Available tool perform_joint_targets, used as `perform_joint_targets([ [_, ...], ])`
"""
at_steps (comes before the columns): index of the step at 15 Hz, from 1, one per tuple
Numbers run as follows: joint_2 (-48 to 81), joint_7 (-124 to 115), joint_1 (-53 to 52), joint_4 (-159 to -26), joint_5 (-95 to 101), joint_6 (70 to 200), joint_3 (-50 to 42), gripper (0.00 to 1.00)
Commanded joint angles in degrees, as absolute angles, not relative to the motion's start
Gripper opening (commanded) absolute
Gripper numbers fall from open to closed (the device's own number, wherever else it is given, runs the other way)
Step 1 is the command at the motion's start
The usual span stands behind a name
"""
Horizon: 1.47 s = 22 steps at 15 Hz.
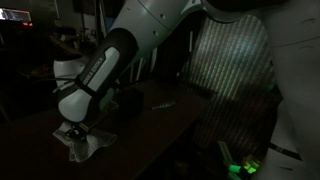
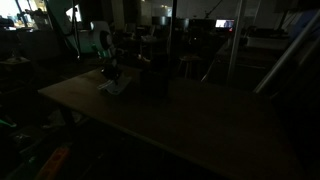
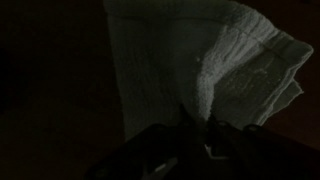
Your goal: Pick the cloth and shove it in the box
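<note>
The scene is very dark. A white cloth lies bunched on the dark table under my gripper. It also shows in an exterior view, with the gripper just above it. In the wrist view the cloth fills the upper right, and a fold of it narrows to a point between my fingertips. The fingers look shut on that fold. A dark box stands on the table right beside the cloth; its opening is hidden in the dark.
The table stretches wide towards the near side. A small light object lies further along the table. Chairs, poles and lit screens stand behind the table. A green light glows on the floor.
</note>
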<state>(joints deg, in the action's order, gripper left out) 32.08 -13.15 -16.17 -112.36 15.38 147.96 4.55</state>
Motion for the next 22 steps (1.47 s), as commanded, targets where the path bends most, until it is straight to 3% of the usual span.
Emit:
perform_joint_targets([
  [1,26.9,-12.2,-16.7,-117.8,14.5,148.8,4.3,0.08],
  [3,25.2,-12.4,-16.7,-119.5,14.6,148.8,4.3,0.13],
  [14,8.0,-15.5,-17.0,-129.7,18.1,143.5,4.1,0.12],
  [22,-5.4,-14.2,-9.8,-131.0,21.9,132.6,4.3,0.12],
])
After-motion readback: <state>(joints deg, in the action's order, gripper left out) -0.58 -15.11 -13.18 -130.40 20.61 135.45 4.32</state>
